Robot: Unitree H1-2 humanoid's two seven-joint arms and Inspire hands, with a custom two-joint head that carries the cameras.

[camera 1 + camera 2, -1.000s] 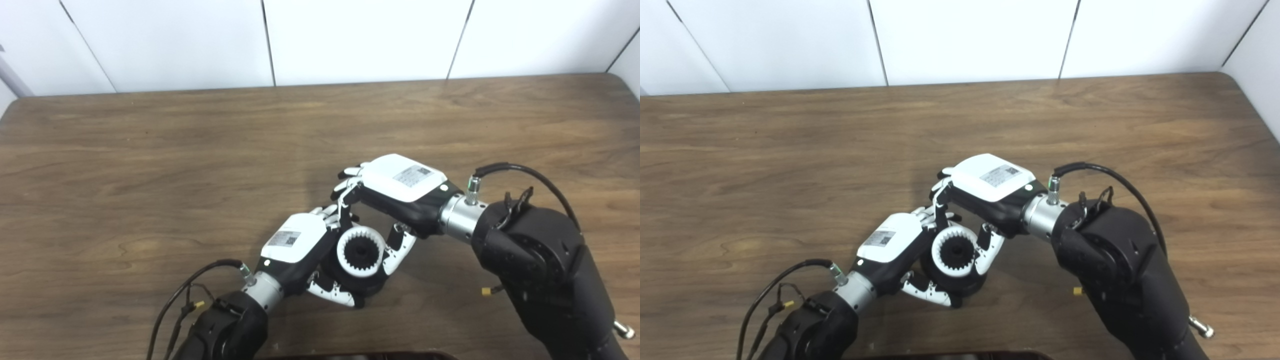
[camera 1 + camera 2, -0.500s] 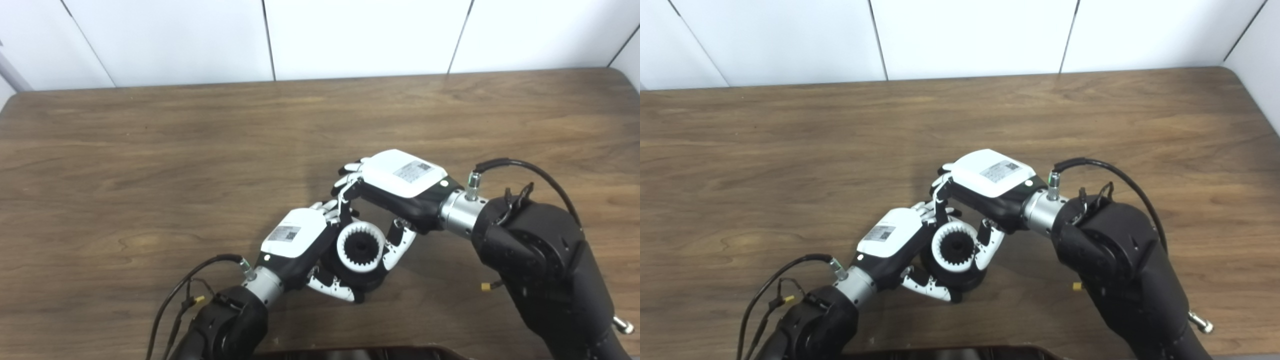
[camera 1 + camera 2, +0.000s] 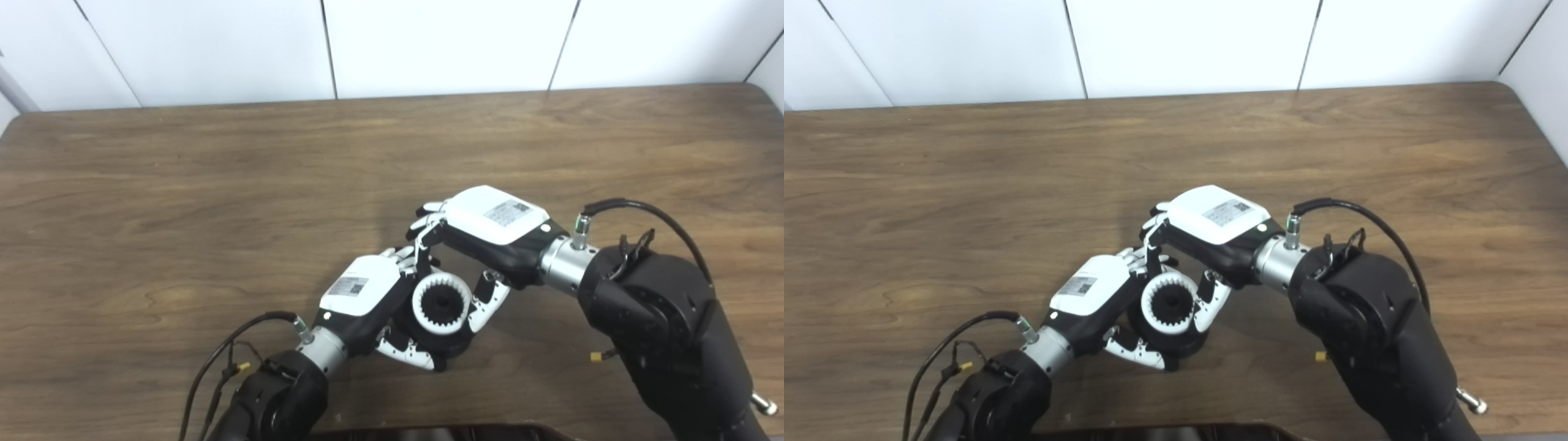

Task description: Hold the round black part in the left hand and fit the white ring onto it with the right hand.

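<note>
My left hand (image 3: 373, 300) is shut on the round black part (image 3: 450, 346), holding it on the wooden table (image 3: 184, 202). The white toothed ring (image 3: 442, 304) sits on top of the black part, with a black hub showing through its middle. My right hand (image 3: 484, 236) reaches over from the right. Its thumb rests against the ring's right side and its fingers touch the ring's far left rim. The same shows in the right eye view, with the ring (image 3: 1170, 302) between my left hand (image 3: 1090, 294) and my right hand (image 3: 1213, 229).
A dark object's edge (image 3: 441, 433) shows at the bottom of the picture, near the table's front. White wall panels (image 3: 429, 43) stand behind the table's far edge. Cables loop off both wrists.
The camera has shifted a little. Both hands and the ring stay almost where they were; the right hand has settled slightly lower again.
</note>
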